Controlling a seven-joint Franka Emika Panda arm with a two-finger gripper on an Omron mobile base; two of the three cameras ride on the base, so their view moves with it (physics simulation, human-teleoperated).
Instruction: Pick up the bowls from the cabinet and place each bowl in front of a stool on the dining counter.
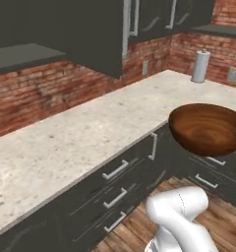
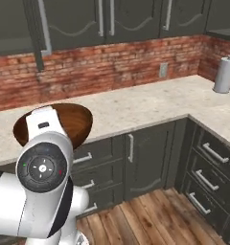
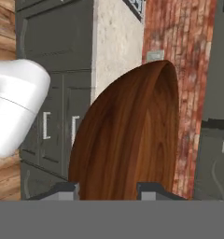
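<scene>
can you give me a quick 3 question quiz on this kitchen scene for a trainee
1. True or false: the claw is shut on the wooden bowl.
2. Multiple choice: where is the bowl right now? A) resting on the beige worktop B) held in the air in front of the drawer units C) lying on the wooden floor
3. Fill in: the paper towel roll stands upright on the worktop near the red ____ wall.

Key
1. True: in the hand view the two finger tips sit either side of the bowl's rim.
2. B
3. brick
</scene>
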